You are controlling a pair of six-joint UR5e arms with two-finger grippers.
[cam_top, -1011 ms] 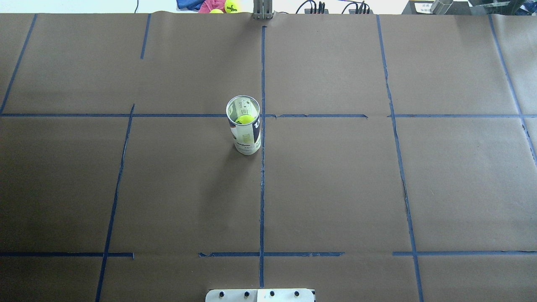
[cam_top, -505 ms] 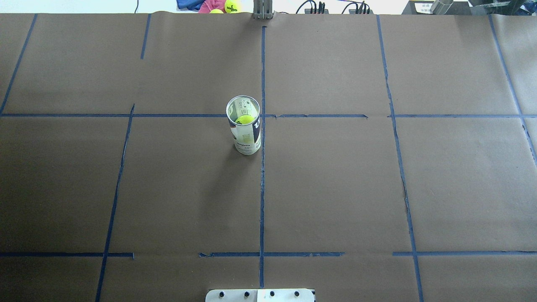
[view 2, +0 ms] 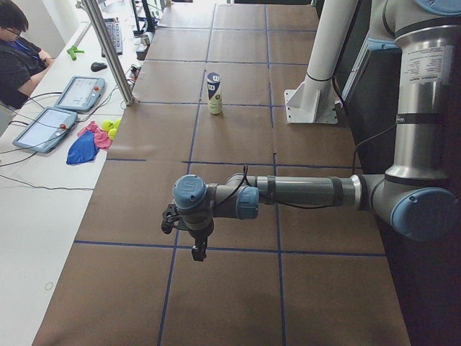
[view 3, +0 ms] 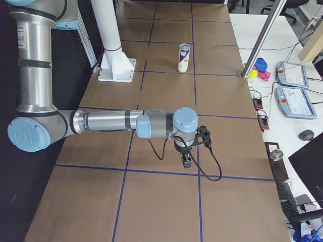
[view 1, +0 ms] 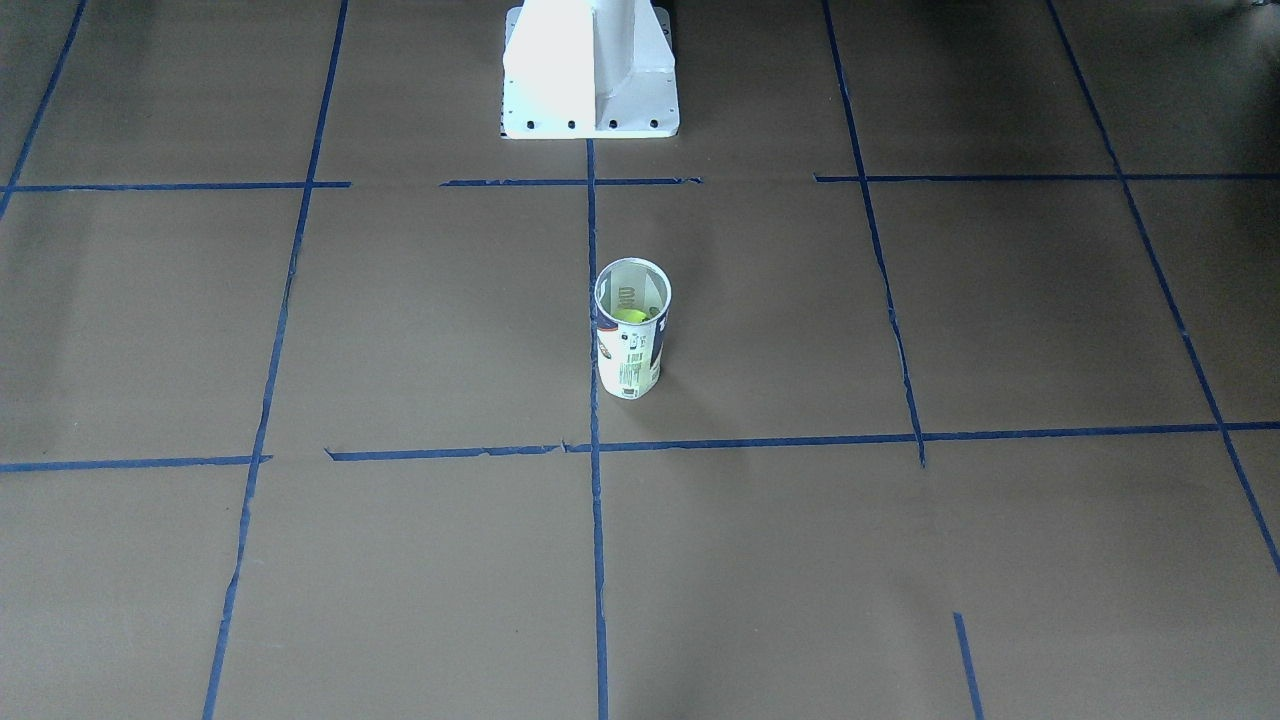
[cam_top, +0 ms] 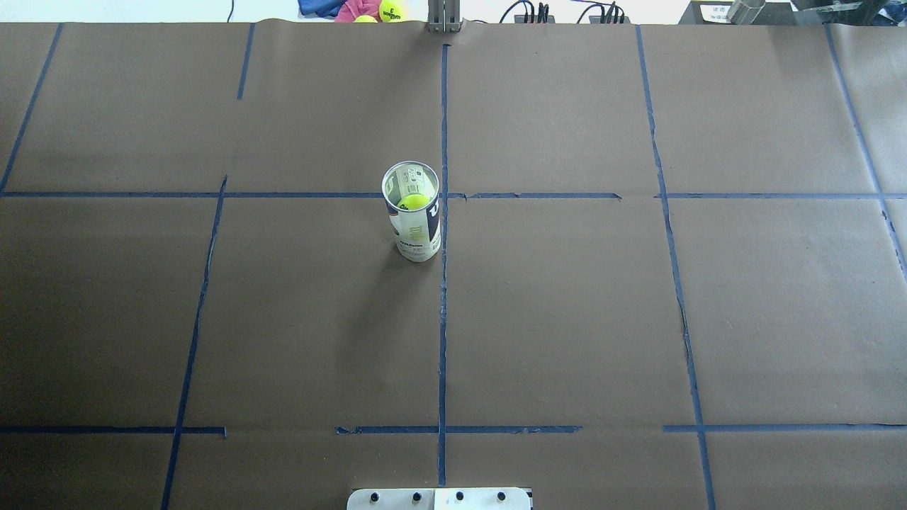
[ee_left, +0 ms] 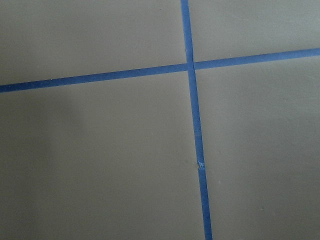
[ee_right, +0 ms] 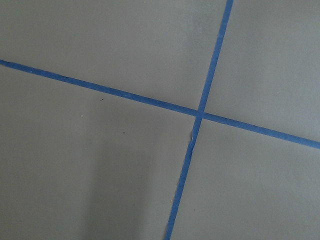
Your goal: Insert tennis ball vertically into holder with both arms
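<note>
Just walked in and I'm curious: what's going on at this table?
Nothing is being handled right now. The holder, a clear tube, stands upright near the middle of the table with the tennis ball inside it. The left pincer and right pincer hang over the table far off to each side, touching nothing; whether they are open or shut cannot be told.

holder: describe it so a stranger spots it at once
On the brown table gridded with blue tape, look near the centre, before the white pedestal base. The holder, a clear labelled tube, stands upright beside the middle tape line, alone on the paper, a tennis ball inside.
</note>
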